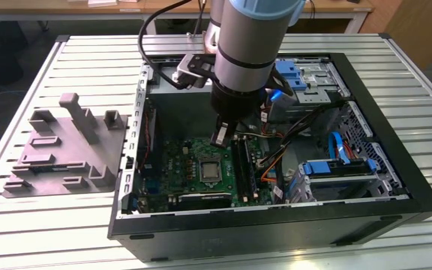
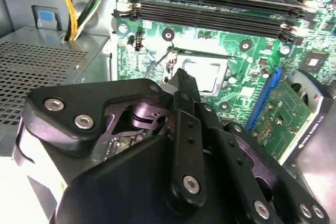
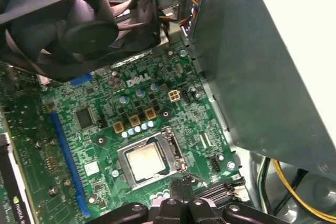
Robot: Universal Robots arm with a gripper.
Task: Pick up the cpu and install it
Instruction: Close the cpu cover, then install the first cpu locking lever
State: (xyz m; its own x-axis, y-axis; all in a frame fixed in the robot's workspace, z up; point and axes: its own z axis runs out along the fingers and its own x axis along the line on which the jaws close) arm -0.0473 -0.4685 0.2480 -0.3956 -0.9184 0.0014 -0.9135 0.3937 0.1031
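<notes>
One slatted metal bench (image 1: 73, 225), ribbed and pale grey. One black computer case (image 1: 276, 230) lying open on it, filling the exterior view from left of centre out to 3 o'clock. One robot arm (image 1: 250, 50), a smooth grey cylinder with a light blue band, reaching down into the case from 12 o'clock. One grey moulded plastic holder (image 1: 62, 154) with upright posts, on the bench at 9 o'clock of the case. One green circuit board (image 1: 182, 163) on the case floor, studded with small parts. One black round-bladed fan (image 3: 79, 19) in the first wrist view.

One hand (image 1: 220, 142), black and jointed, fingertips pressed together, gripping nothing, poised just above the board near the socket in both wrist views (image 3: 181, 186) (image 2: 181, 77).

One cpu (image 3: 144, 162), flat, square, silvery-topped, sitting inside the dark metal-framed socket (image 3: 170, 148), at 6 o'clock from the hand in the exterior view.
</notes>
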